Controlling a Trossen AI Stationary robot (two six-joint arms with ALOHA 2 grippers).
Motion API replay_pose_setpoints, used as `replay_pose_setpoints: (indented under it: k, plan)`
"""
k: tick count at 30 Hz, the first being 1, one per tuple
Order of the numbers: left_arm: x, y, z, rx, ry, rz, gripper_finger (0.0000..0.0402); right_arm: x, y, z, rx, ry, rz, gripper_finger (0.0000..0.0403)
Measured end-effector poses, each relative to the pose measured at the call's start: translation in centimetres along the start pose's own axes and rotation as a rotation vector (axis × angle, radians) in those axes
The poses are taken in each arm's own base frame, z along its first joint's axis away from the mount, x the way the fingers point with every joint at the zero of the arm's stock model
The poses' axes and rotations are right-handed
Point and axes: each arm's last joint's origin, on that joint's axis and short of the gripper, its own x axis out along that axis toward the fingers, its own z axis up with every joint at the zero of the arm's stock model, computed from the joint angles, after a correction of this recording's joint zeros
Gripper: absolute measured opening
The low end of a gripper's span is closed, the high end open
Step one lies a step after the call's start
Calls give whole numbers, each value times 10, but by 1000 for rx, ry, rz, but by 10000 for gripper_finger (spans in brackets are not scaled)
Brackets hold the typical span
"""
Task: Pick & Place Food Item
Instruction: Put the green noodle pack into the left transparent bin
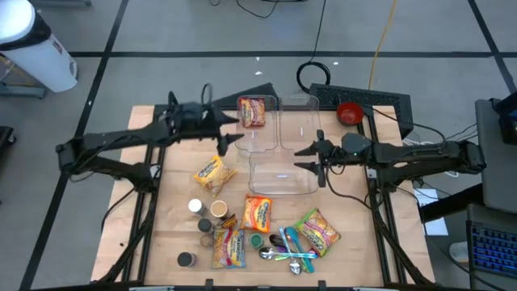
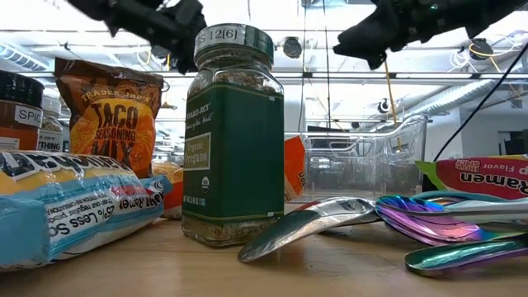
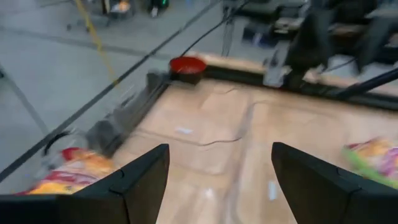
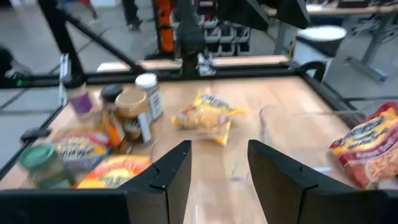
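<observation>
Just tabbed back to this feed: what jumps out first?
A ramen packet already lies in the clear bin at the table's far side. The left gripper, open and empty, hovers beside it. The right gripper, open, hangs over the large empty bin.

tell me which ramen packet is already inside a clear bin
The ramen packet in the far-left clear bin, beside the left pincer. The other packets all lie on the bare wooden table.

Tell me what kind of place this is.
Probably a robotics lab, not a kitchen: a wooden table framed by arm mounts, cables across a taped floor, and a keyboard beside clear bins and staged groceries.
</observation>
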Motion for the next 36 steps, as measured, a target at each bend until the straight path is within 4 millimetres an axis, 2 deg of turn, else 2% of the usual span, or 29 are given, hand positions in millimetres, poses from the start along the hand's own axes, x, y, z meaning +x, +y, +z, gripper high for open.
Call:
replay_pose_setpoints:
  k: [4,7,11,16,20,24,31,36]
  plan:
    - [-12,-11,-24,-33,-56,-41,285,-7,10,-2,-20,37,64,153]
    - [-19,-14,-35,-58,-72,-52,285,-11,21,-5,-48,67,208,158]
    - [-20,-12,-43,-94,-90,-7,285,-13,40,-11,-50,135,393,178]
    - [-18,-10,-45,-129,-93,68,285,-9,66,-28,-45,225,478,215]
    - [-17,-9,-46,-148,-84,77,285,-4,83,-42,-1,310,434,240]
    - [-17,-9,-46,-159,-85,75,285,-4,92,-55,162,462,408,248]
    - [-17,-10,-46,-234,-87,68,285,-19,88,-81,481,821,187,234]
    - [-17,-10,-46,-233,-86,68,285,-19,84,-97,580,819,91,227]
